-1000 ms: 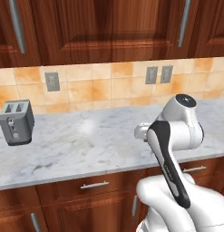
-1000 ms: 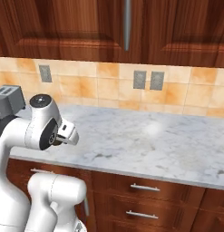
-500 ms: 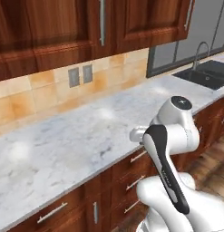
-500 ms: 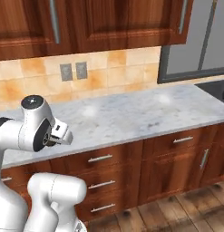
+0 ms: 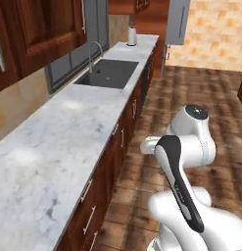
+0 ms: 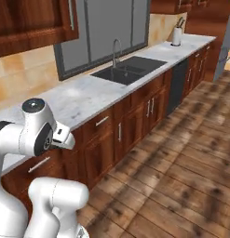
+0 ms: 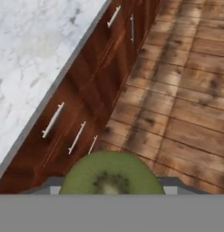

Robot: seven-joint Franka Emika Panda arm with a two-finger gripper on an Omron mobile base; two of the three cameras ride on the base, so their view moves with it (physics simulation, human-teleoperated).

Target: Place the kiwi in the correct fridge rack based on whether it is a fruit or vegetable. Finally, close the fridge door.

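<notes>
The kiwi shows its green cut face with a dark-seeded centre at the bottom of the hand view. My gripper is shut on it, and the grey fingertips show at either side of the fruit. The hand points down over the wooden floor, just beside the cabinet fronts. In the base views the arm is folded close to the body, with the wrist out over the floor beside the counter's edge. A tall grey panel stands beyond the counter's far end; I cannot tell whether it is the fridge.
A long marble counter runs away on the left, with a dark sink and faucet set in it. A white holder stands at its far end. Brown drawers with metal handles line the front. Open wooden floor lies to the right.
The whole scene has swung sideways because the base has turned. The toaster and wall outlets have left the views, and the sink, window and floor have come in. The arm's pose is unchanged.
</notes>
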